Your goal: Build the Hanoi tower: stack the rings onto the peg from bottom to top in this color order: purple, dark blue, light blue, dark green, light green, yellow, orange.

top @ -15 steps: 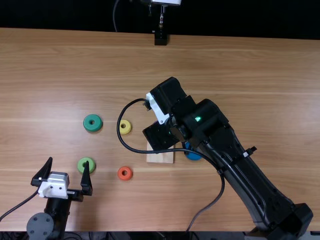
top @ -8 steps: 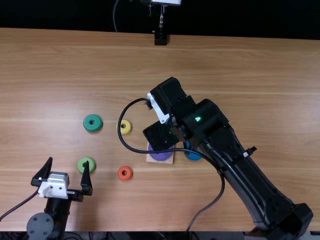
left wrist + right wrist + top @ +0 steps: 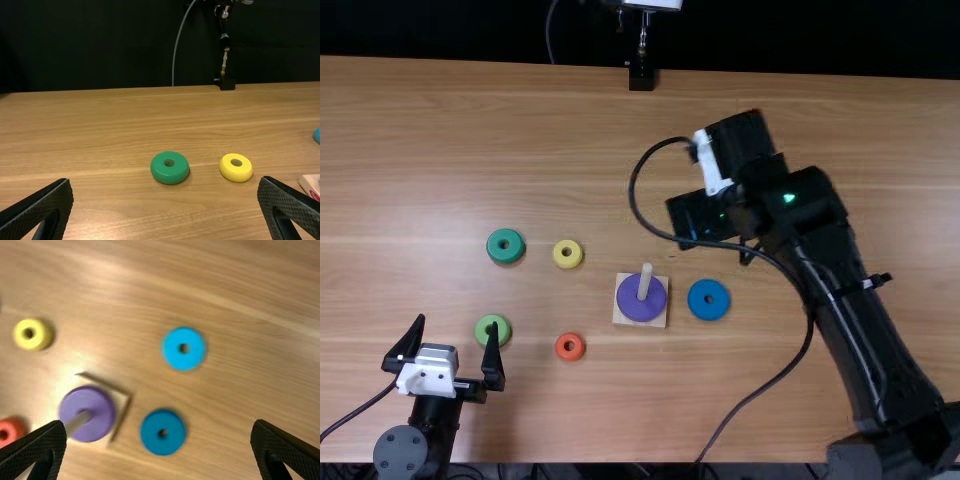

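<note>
Your left tool point(image 3: 456, 325), by the desk's point(image 3: 880, 130) near left corner, is spread and empty. Beyond the orange ring point(image 3: 570, 347), the purple ring point(image 3: 635, 305) circles the peg point(image 3: 645, 281), the dark blue ring point(image 3: 708, 299) rightward. Farther, your right tool point(image 3: 710, 165) hangs spread, empty.

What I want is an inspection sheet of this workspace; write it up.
Surface: light brown wooden table
Job's things: purple ring on the peg; dark blue, light blue, dark green, light green, yellow and orange rings off it
Clutter: nothing seen
Claws: left claw open; right claw open
Cables: black cable looping beside right arm; another at left arm
Surroundings: dark backdrop beyond table's far edge
</note>
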Controlling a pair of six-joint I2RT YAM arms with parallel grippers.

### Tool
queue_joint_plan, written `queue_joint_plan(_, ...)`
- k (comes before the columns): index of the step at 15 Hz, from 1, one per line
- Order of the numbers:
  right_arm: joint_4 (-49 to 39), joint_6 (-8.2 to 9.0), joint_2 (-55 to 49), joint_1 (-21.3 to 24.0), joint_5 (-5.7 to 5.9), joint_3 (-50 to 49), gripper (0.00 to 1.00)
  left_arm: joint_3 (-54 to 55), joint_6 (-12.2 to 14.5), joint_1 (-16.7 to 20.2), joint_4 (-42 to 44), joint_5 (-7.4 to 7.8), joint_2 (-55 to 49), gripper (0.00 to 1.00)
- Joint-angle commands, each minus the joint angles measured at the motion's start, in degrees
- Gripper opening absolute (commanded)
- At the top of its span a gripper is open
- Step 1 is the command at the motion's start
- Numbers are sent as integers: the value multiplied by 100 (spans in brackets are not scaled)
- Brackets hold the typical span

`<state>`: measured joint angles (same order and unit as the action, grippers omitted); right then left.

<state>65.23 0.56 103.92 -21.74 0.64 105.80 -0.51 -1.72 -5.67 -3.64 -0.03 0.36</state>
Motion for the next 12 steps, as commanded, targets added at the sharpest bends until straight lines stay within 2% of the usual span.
queue_joint_plan(1,1,39,-82,117,9,-7,100,51,34,-48,-258,-39,-36,100)
queue_joint_plan(6,-20,50,-117,249,-12,-1369,100,51,34,-48,-258,-39,-36,100)
queue_joint_plan(8,-379,71,-144,240,-22,-2011,100,51,34,-48,-258,-28,-36,100)
queue_joint_plan(9,-864,208,-284,249,-22,-2362,100,51,34,-48,-258,-39,-36,100)
queue_joint_plan(11,-1781,1009,-627,293,-22,-3021,100,51,34,-48,-258,-39,-36,100)
queue_joint_plan(12,-2045,1147,-654,293,-22,-3250,100,51,34,-48,-258,-39,-36,100)
